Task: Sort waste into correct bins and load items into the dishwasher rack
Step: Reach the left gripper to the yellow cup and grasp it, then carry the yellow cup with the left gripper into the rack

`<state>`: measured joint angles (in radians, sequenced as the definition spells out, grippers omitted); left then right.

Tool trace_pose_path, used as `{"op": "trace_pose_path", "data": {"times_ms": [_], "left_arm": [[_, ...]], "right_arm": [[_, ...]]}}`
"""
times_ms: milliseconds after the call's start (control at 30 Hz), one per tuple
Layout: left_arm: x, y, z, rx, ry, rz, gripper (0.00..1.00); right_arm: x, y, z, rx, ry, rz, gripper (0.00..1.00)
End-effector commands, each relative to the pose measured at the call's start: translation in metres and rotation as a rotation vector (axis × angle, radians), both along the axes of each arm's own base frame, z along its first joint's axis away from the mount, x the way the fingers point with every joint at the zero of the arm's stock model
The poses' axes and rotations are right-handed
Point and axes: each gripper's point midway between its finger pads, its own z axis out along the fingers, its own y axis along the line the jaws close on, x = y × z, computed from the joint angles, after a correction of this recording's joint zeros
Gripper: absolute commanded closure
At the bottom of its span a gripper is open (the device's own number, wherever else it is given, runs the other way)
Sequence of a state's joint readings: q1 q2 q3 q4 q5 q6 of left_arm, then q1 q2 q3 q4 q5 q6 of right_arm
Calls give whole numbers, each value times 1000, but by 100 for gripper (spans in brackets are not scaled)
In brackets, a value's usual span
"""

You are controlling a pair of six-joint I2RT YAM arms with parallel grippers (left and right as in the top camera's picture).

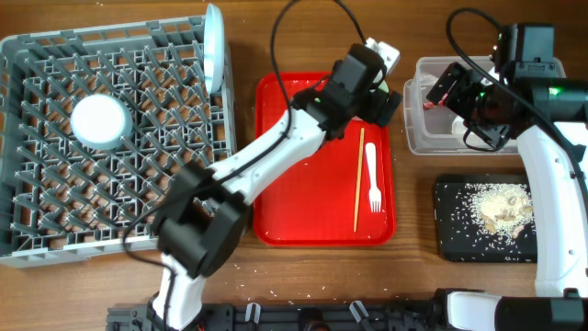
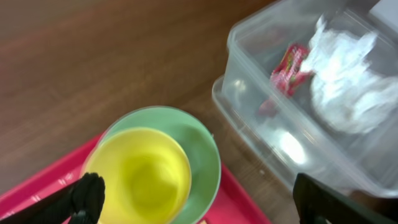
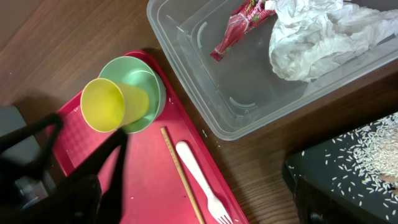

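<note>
The yellow cup (image 2: 140, 177) stands inside the light green bowl (image 2: 202, 146) at the red tray's far right corner. My left gripper (image 2: 199, 204) hangs open just above them, one finger on each side, touching neither. A chopstick and a white fork (image 1: 373, 179) lie on the tray. The red wrapper (image 3: 239, 28) and white napkin (image 3: 317, 34) lie in the clear tub (image 1: 427, 138). Rice scraps (image 1: 501, 207) cover the black tray (image 1: 455, 239). My right gripper (image 1: 450, 87) is open and empty above the tub. The grey rack (image 1: 18, 138) holds a whitish bowl (image 1: 99, 121) and the blue plate (image 1: 213, 46).
The red serving tray (image 1: 303, 211) sits between the rack and the two bins. My left arm (image 1: 266, 152) stretches diagonally across it from the front edge. Loose rice grains dot the black tray.
</note>
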<state>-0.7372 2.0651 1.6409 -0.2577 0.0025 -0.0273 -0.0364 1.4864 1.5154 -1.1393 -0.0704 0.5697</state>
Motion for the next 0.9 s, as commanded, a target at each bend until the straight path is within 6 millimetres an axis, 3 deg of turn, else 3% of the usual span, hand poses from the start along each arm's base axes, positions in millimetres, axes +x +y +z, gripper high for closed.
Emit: {"op": "trace_pose_path", "data": {"times_ms": [0, 167, 267, 500, 600, 733, 867], "left_arm": [[4, -11, -32, 12, 15, -40, 5], [-5, -13, -64, 42, 90, -70, 11], [-5, -9, -66, 71, 81, -78, 41], [2, 3, -69, 125, 59, -17, 74], [1, 6, -72, 140, 69, -12, 80], [2, 15, -75, 180, 67, 19, 96], [4, 14, -54, 151, 39, 22, 96]], "right_arm": [[2, 0, 6, -4, -21, 16, 0], [2, 1, 6, -4, -21, 17, 0], [2, 1, 6, -4, -21, 17, 0], [2, 1, 6, -4, -21, 17, 0], [2, 1, 6, -4, -21, 16, 0], [2, 1, 6, -4, -21, 17, 0], [2, 1, 6, -4, -21, 16, 0]]}}
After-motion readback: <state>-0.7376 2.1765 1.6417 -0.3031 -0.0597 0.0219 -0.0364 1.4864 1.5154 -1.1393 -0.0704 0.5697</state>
